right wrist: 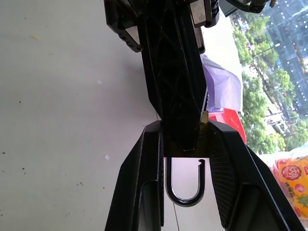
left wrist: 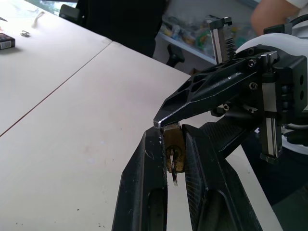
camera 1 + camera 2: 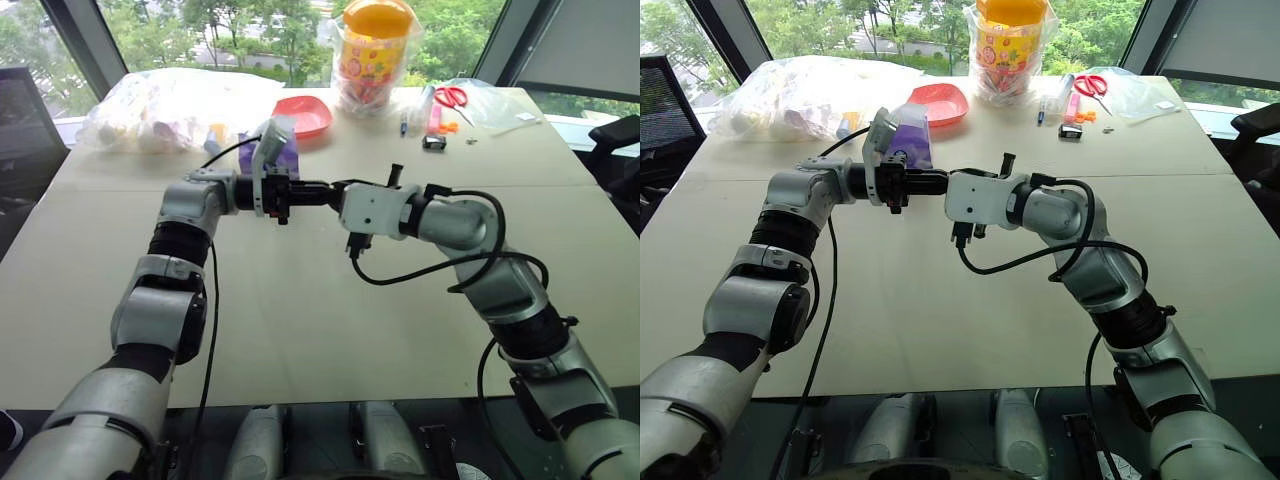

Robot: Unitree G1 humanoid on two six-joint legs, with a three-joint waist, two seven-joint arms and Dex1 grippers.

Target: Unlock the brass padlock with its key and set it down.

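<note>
Above the middle of the table [image 3: 300,330], my left gripper [image 3: 298,192] and right gripper [image 3: 322,190] meet tip to tip. The brass padlock [image 2: 173,143] sits between the left fingers [image 2: 144,173], which are shut on its sides. The key [image 2: 172,158] sticks out of its keyhole, a small ring hanging from it. From the other side, my right gripper [image 1: 185,124] is shut on the padlock's body [image 1: 204,119], which is mostly hidden behind a left finger. The shackle [image 1: 185,198] hangs between the right fingers, one leg ending just short of the body.
At the table's far edge are a plastic bag [image 3: 170,110], a red bowl [image 3: 303,115], a purple pouch [image 3: 288,158], an orange-lidded jar [image 3: 375,50], red scissors [image 3: 452,97] and a small black object [image 3: 433,143]. A black office chair stands beside the table.
</note>
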